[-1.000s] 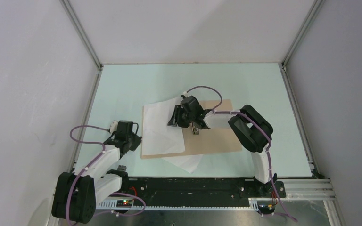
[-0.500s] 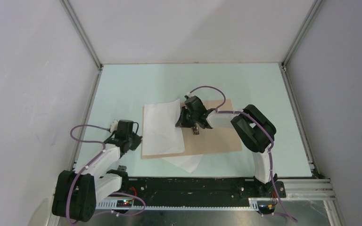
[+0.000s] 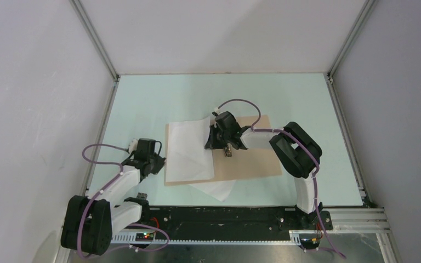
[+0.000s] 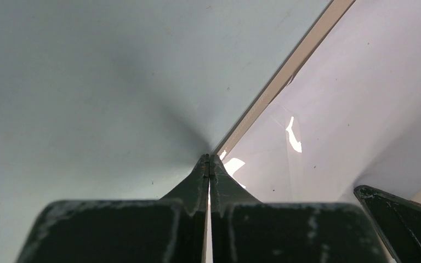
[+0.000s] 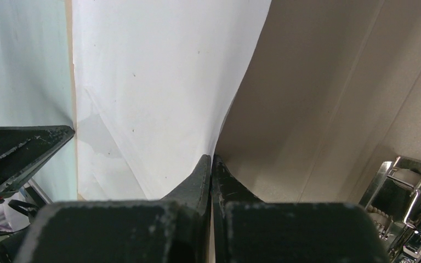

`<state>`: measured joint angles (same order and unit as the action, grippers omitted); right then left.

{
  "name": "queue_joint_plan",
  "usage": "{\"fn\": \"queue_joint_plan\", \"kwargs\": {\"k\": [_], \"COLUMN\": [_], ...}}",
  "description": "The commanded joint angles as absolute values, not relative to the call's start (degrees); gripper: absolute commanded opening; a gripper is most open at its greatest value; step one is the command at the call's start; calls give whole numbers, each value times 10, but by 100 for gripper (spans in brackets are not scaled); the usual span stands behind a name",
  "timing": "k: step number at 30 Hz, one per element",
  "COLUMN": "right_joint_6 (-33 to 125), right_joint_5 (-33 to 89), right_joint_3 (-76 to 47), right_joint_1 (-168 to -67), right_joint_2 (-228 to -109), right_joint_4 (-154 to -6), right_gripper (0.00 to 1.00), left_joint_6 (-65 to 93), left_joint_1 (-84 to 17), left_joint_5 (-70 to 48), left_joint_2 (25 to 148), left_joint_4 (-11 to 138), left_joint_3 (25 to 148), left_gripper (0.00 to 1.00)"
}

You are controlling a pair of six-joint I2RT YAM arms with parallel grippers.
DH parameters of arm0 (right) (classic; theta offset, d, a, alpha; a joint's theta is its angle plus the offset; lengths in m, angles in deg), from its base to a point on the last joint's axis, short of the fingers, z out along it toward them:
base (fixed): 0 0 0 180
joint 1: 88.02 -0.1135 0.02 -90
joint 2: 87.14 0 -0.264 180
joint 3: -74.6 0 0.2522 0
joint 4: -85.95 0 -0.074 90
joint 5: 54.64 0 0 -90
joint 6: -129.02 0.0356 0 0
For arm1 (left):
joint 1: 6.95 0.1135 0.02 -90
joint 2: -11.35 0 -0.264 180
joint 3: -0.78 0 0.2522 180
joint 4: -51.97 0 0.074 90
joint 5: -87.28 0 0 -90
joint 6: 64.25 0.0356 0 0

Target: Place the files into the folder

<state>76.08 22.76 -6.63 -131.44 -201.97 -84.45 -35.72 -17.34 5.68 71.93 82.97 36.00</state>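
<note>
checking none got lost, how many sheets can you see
2: one sheet on the folder's left half; another poking out from under its near edge. More may be stacked or hidden.

A robotics lab test cell. Plain white panels (image 3: 225,33) on aluminium rails (image 3: 96,41) box in the pale green worktop (image 3: 307,98) beyond and beside the left end effector (image 3: 159,163) and right end effector (image 3: 209,143). In front of them, at the near edge, sit a black base rail (image 3: 225,216), purple cables (image 3: 96,150) and a lit circuit board (image 3: 144,236).
</note>
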Motion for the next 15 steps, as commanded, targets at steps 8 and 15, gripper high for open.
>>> {"fn": "queue_joint_plan", "kwargs": {"k": [8,15], "right_joint_6": [718,725], "right_joint_5": [159,152], "right_joint_3": [-78,-86], "right_joint_1": [-1310,-1319], "right_joint_2": [-2017,-2035], "right_joint_4": [-883,-892], "right_gripper": [0,0], "left_joint_6": [-349,-347], "left_joint_1": [-179,-178], "left_joint_5": [62,62], "left_joint_2": [739,747], "left_joint_4": [855,852], "left_joint_3": [365,368], "left_gripper": [0,0]}}
